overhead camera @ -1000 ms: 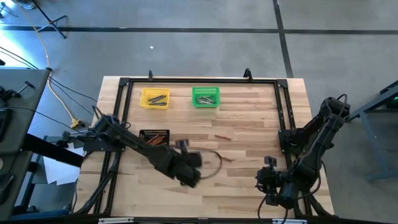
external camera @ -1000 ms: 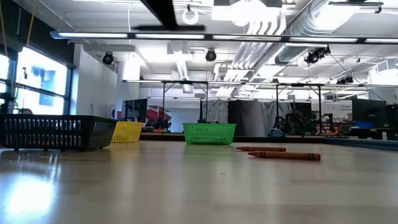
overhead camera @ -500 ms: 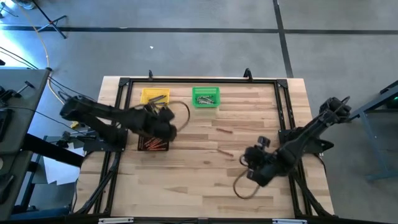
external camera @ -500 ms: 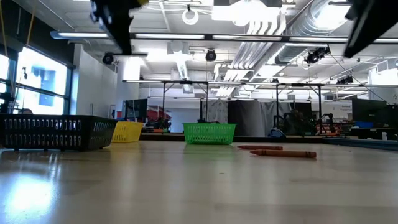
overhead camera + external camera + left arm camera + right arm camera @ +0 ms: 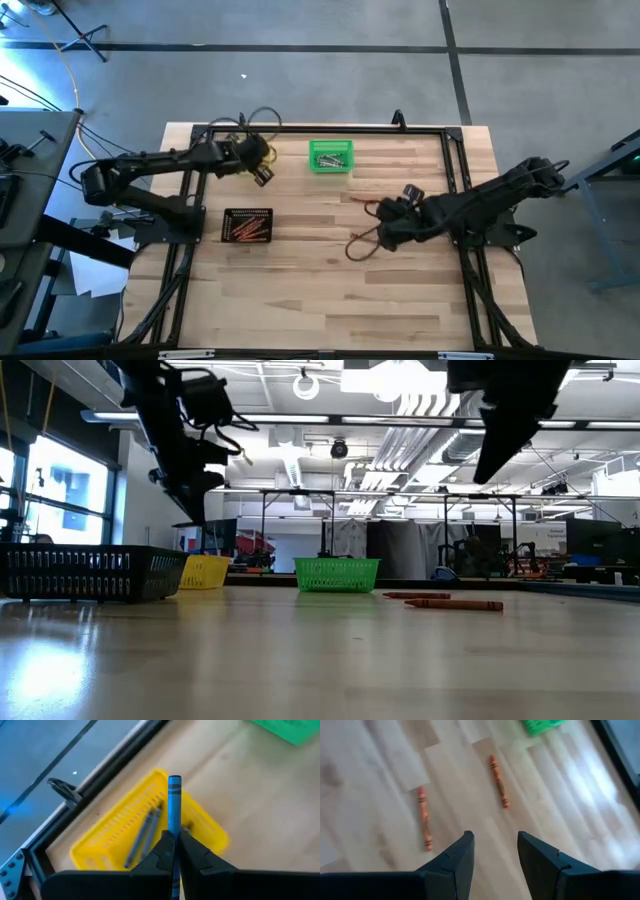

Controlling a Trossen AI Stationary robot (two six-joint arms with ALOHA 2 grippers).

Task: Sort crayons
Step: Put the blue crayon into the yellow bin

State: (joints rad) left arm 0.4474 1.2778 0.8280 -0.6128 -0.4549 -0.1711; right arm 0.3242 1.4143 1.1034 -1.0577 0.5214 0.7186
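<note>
Left claw (image 5: 174, 851) is positioned above the yellow bin (image 5: 112, 832) at the far left of the wooden surface (image 5: 330, 290). Its jaws are clamped on a blue crayon (image 5: 174, 802), which projects forward between the fingertips. Grey crayons (image 5: 142, 832) lie inside the yellow bin directly below.

Right claw (image 5: 494, 851) hangs over the middle-right of the surface with its jaws partly open and nothing between them. Two orange-red crayons lie loose on the bare wood ahead of it: one (image 5: 424, 818) and another (image 5: 498, 780), apart from each other and roughly parallel. In the low view the same pair (image 5: 452, 602) rests flat on the surface, to the right of the green bin (image 5: 337, 574).

The green bin (image 5: 331, 156) stands at the far edge near the centre and contains several grey crayons. The black mesh bin (image 5: 248, 225) sits nearer on the left side and holds a batch of orange-red crayons (image 5: 248, 229).

In the overhead view the left arm (image 5: 150, 170) reaches across toward the yellow bin, largely covering it.
</note>
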